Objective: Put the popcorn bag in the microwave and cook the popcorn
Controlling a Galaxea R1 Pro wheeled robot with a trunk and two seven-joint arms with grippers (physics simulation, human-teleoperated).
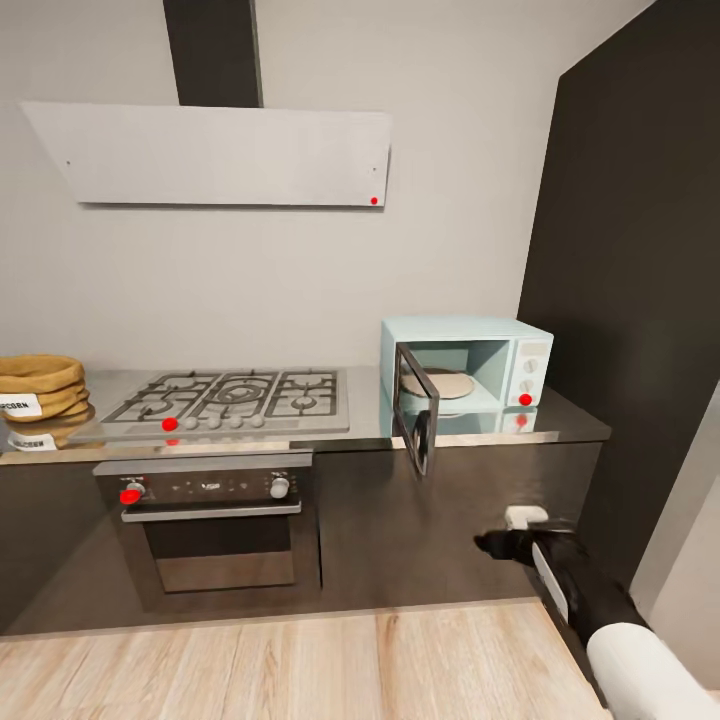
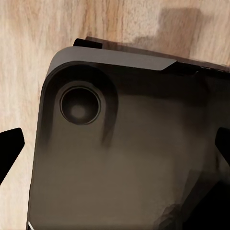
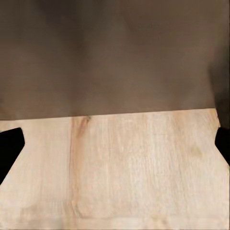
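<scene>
Head view: popcorn bag is sitting on the bench at 9 o'clock, left of the gas hob. Microwave is standing at 3 o'clock with its door swinging open. Right gripper is hanging low at 5 o'clock before the cabinet fronts; can't tell its jaws here.

Left wrist view: left gripper jaws are standing apart over the robot's dark base and wood floor.

Right wrist view: jaws are standing apart, nothing between, facing floor and cabinet.

Open microwave on countertop
</scene>
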